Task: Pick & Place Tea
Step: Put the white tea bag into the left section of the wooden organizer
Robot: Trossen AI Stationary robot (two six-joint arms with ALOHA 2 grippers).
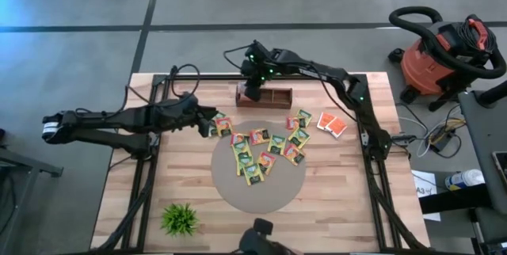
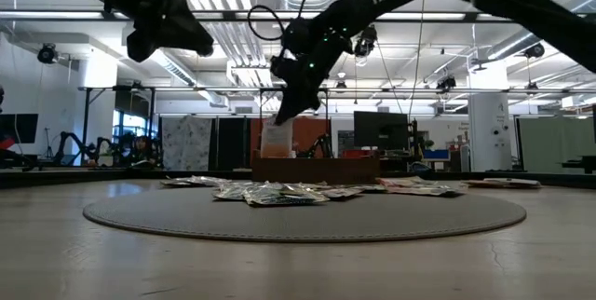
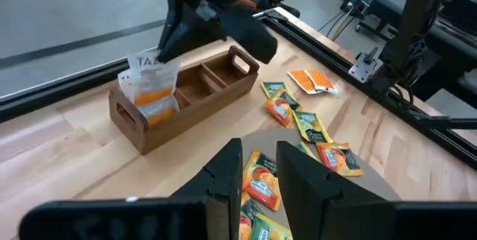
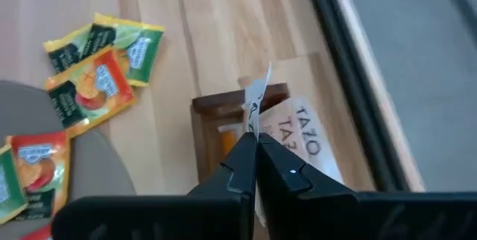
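A white-and-orange tea sachet point(image 3: 153, 83) hangs in my right gripper point(image 1: 253, 87), which is shut on it above the left end of the brown wooden box point(image 1: 264, 95) at the table's far side. Several yellow-green and orange tea sachets point(image 1: 261, 148) lie flat on the round grey mat point(image 1: 257, 196) and beside it. My left gripper point(image 3: 259, 173) stands open left of that pile, above the table, with nothing between its fingers. My right gripper pinches the sachet's upper edge point(image 4: 256, 117) between its two shut fingers. The fingers come from above, slanting down toward the table's far left. The sachet hangs upright below them, its lower part point(image 3: 158, 107) inside the box's left end compartment.
Two orange sachets point(image 1: 332, 124) lie on the bare wood right of the mat. A small green plant point(image 1: 181, 218) stands near the front left. The box's other compartments point(image 3: 212, 72) hold nothing. A red vacuum point(image 1: 444, 57) stands on the floor beyond the table's right edge.
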